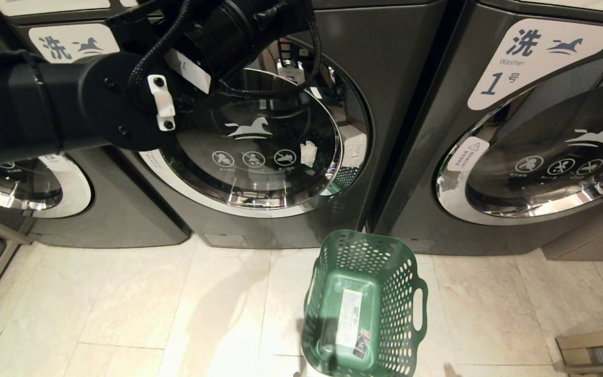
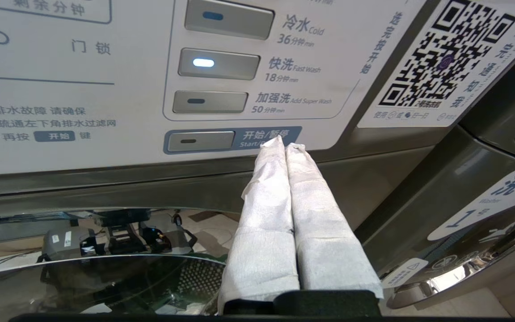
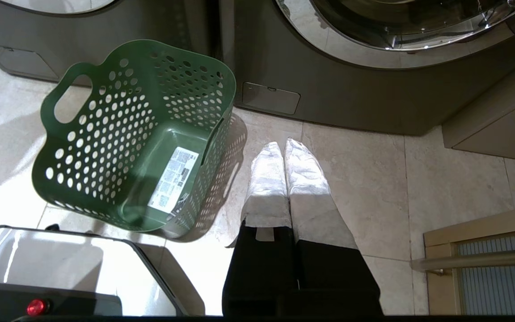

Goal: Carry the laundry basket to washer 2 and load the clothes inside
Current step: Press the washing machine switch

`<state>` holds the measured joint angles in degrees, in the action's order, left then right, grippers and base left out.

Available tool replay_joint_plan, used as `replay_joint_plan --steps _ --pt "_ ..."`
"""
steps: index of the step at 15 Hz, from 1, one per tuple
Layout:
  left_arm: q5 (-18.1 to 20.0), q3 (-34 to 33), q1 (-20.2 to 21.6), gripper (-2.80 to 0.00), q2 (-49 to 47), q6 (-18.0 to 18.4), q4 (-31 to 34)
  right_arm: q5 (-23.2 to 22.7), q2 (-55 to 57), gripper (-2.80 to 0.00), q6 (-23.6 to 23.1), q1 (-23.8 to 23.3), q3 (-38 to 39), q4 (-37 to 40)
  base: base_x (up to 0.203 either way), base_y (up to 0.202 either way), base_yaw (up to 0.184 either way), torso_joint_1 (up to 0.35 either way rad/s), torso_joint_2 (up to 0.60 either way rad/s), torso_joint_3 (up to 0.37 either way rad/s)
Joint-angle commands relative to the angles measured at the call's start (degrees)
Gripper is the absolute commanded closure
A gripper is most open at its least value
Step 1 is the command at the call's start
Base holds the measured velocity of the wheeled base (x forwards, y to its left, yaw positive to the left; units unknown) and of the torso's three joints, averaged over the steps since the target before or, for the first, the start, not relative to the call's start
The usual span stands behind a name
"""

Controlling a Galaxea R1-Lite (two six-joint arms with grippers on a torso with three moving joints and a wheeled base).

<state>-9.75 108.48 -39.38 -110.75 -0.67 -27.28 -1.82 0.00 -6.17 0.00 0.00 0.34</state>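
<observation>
- Right gripper (image 3: 284,145) parked low over the pale floor tiles (image 3: 365,179), white-wrapped fingers pressed together, holding nothing. Basket just beside it, not touching.
- Basket (image 1: 367,309) stands upright on the floor in front of the washers, near the gap between the middle machine and washer 1. Green, round holes in the walls, slot handle on the side. Inside: only a white sticker (image 1: 350,319) on the bottom. No clothes seen in it.
- Clothes: not visible in any view; cannot tell where they are.
- Behind the basket, washer 2 (image 1: 385,63), the dark grey middle machine. Its chrome-rimmed round door (image 1: 254,141) looks shut; the glass carries a horse logo and three round warning icons. What lies in the drum cannot be told through the reflections.
- To the right, washer 1 (image 1: 537,57), same build, label reading "1", door closed.
- A third grey machine (image 1: 29,183) to the left, mostly hidden by the arm.
- Left arm (image 1: 34,104) reaches up across washer 2's front.
- Farthest: left gripper (image 2: 286,143) at washer 2's control panel (image 2: 105,89), fingers together, empty. Tips rest at the Start/Pause label, just beside its button (image 2: 201,141); contact with the panel cannot be told. The Fast Wash button (image 2: 218,64) above is lit.
- QR sticker (image 2: 445,58) beside the panel.
</observation>
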Motion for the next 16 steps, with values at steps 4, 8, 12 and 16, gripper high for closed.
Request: replay_joint_plan --steps 4,8,12,16 --pt "0.08 0.73 0.88 0.00 -0.81 -0.12 -0.14 -0.03 0.09 0.00 -0.07 0.00 0.00 0.01 0.000 0.000 0.000 0.000 0.00 0.000" --pt "0.17 0.76 0.88 0.00 -1.31 -0.12 -0.18 -0.03 0.00 0.00 -0.07 0.00 0.00 0.01 0.000 0.000 0.000 0.000 0.00 0.000" --pt "0.17 0.76 1.52 0.00 -1.31 -0.12 -0.22 -0.03 0.09 0.00 -0.07 0.00 0.00 0.01 0.000 0.000 0.000 0.000 0.00 0.000" --pt "0.17 0.76 2.33 0.00 -1.22 -0.12 -0.23 -0.03 0.09 0.00 -0.07 0.00 0.00 0.01 0.000 0.000 0.000 0.000 0.00 0.000"
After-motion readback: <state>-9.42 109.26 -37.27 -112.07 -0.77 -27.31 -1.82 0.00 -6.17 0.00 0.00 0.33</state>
